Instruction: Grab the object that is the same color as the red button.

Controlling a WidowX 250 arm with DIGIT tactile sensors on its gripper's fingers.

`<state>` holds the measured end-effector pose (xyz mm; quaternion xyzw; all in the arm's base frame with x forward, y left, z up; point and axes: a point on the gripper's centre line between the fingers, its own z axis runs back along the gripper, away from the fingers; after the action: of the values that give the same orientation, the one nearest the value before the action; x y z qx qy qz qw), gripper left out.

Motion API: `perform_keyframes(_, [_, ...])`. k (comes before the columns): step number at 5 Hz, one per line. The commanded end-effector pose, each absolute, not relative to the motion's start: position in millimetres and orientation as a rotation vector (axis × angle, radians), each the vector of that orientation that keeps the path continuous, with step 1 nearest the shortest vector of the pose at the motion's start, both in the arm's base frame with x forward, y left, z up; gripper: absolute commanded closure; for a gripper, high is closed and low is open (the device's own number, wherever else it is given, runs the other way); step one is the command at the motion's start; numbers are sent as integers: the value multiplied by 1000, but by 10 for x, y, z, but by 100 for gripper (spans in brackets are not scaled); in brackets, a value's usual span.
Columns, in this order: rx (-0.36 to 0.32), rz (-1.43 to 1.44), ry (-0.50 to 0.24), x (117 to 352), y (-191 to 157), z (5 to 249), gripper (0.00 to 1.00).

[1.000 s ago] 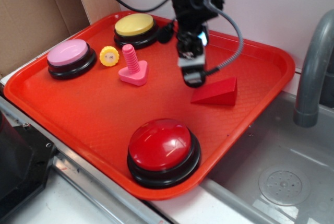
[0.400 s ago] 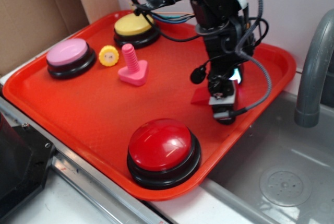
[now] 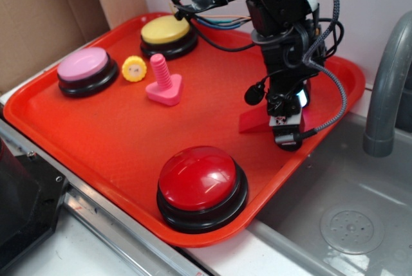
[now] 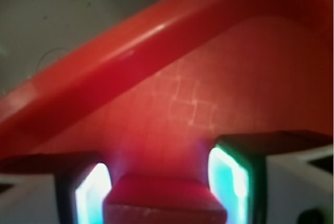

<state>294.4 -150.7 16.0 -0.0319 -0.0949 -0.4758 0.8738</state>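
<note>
The object, a small matte red wedge (image 3: 252, 122), lies on the red tray (image 3: 96, 141) near its right rim. My gripper (image 3: 286, 136) has come down over it, and only the wedge's left part shows past the fingers. In the wrist view the wedge (image 4: 164, 200) sits between my two glowing pads, with the gripper (image 4: 162, 185) closed on it. Beyond it runs the tray rim (image 4: 120, 62). The red button (image 3: 198, 176), a big glossy dome on a black base, stands at the tray's front edge.
A pink button (image 3: 84, 64), a yellow button (image 3: 166, 29), a small yellow disc (image 3: 134, 68) and a pink bolt toy (image 3: 164, 83) stand on the tray's far left. A metal sink (image 3: 347, 218) and grey faucet (image 3: 386, 83) lie to the right. Cardboard (image 3: 38, 12) stands behind.
My gripper has moved right and down, from left of the wedge to straddling it. The wedge, buttons and toys have stayed put.
</note>
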Motion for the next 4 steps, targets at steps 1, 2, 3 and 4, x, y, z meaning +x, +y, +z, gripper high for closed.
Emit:
perform_keyframes(1, [-72, -730, -77, 2634, -1039, 798, 100])
perform_keyframes(2, [-112, -509, 8, 2366, -755, 1314, 100])
perform_keyframes(3, [-70, -381, 22, 2086, -555, 1598, 100])
perform_keyframes(4, [-69, -286, 32, 1895, -357, 1647, 100])
